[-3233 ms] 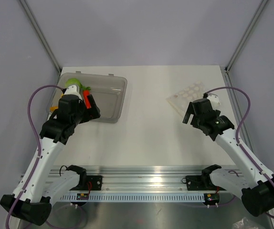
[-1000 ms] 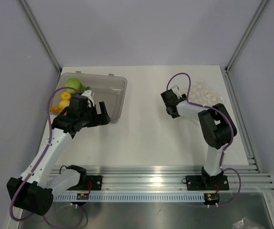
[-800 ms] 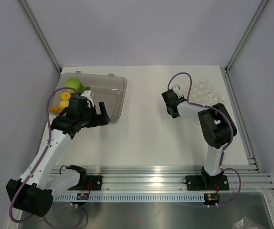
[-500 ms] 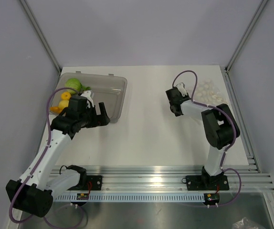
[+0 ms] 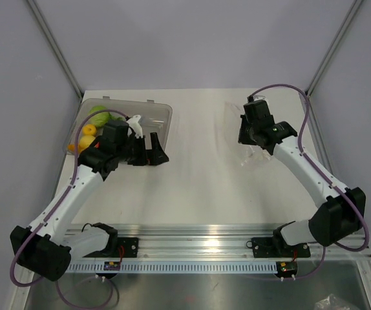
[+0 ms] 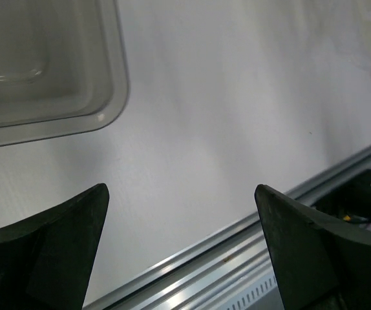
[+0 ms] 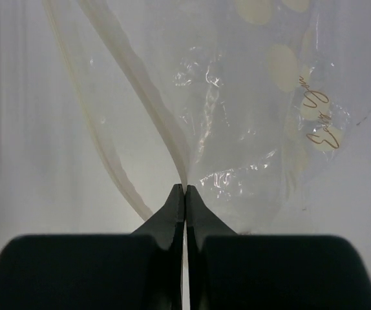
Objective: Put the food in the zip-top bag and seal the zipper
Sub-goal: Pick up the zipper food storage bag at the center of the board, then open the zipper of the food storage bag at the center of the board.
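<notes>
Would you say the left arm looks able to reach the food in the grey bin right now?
Probably yes: the left gripper is open and empty by the corner of the open-topped bin, and nothing covers the food at its left end.

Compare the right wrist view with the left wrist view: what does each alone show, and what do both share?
Only the right wrist view: the right gripper shut on the zip-top bag, and the bag's zipper. Only the left wrist view: the left gripper open and empty, and the metal rail. Both: the white table, part of the bag with its cream dots, and possibly the grey bin, a clear corner in the left wrist view, a mere sliver at the right wrist view's left edge.
</notes>
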Controlling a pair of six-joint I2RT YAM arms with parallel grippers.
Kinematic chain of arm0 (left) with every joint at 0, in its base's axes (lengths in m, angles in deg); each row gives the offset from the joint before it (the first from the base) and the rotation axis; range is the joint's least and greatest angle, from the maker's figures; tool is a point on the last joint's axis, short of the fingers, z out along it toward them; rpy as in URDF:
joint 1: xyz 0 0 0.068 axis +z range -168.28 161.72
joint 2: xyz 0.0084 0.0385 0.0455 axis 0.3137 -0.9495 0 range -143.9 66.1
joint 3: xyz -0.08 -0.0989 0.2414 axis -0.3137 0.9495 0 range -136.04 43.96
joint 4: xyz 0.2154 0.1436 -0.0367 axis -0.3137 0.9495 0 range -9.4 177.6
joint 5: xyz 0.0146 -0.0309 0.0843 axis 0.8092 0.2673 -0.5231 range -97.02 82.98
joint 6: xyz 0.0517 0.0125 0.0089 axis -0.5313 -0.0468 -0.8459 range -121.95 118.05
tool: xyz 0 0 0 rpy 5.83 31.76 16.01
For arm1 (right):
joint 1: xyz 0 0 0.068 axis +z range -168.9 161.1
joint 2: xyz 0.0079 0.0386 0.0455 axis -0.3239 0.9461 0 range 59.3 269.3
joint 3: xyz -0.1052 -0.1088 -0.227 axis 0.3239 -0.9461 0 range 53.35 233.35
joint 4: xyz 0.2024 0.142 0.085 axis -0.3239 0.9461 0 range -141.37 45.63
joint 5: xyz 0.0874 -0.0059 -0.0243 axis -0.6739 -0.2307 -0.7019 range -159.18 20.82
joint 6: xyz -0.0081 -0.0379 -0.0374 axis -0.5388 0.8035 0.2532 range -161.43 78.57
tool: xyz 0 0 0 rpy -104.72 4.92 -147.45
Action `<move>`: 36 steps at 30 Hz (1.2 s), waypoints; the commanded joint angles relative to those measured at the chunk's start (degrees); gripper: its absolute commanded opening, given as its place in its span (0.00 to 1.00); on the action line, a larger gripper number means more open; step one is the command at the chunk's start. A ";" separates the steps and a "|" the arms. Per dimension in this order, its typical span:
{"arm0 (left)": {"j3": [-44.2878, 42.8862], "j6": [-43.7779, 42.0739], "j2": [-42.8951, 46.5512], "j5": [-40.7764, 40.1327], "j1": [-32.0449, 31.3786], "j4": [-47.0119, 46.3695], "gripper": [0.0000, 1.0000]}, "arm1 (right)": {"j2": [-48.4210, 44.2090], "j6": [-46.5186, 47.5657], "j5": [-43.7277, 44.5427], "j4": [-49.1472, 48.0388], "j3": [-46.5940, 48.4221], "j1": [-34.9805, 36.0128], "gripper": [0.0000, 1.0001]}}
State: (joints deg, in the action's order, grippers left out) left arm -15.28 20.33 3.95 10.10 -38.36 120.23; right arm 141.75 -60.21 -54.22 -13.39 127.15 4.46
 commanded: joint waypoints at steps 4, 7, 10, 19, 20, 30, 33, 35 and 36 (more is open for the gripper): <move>-0.09 13.71 -3.85 15.71 -6.20 -19.64 0.99 | -4.23 -11.34 -14.69 1.58 -0.15 3.18 0.00; -0.34 18.31 -6.13 14.27 -9.53 -25.22 0.99 | -3.53 -13.63 -14.35 2.45 0.99 5.99 0.00; -1.31 19.37 -9.11 9.17 -11.47 -26.36 0.98 | -3.44 -16.70 -14.69 1.84 1.17 8.90 0.00; -2.89 20.87 -16.77 4.77 -12.62 -29.35 0.75 | -6.34 -21.03 -18.30 0.08 0.56 10.75 0.00; -3.07 20.70 -17.91 4.59 -12.62 -29.27 0.68 | -6.69 -21.12 -18.47 0.08 0.29 10.75 0.00; -4.92 19.64 -23.19 5.28 -13.76 -27.86 0.59 | -9.33 -22.96 -19.71 -1.15 -3.92 11.19 0.00; -4.57 19.55 -22.75 5.29 -14.03 -27.95 0.65 | -9.42 -23.22 -19.62 -1.85 -4.89 11.27 0.00; -4.13 19.55 -22.14 5.64 -14.20 -28.38 0.65 | -8.89 -23.31 -19.53 -2.29 -5.16 11.45 0.00; -3.86 19.90 -21.88 5.73 -14.20 -28.65 0.65 | -8.72 -23.40 -19.53 -2.38 -5.16 11.54 0.00</move>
State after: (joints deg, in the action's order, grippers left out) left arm -17.62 40.51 -19.24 15.72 -52.19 94.07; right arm 133.82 -82.68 -73.28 -13.06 122.13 15.10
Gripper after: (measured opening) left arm 0.648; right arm 0.010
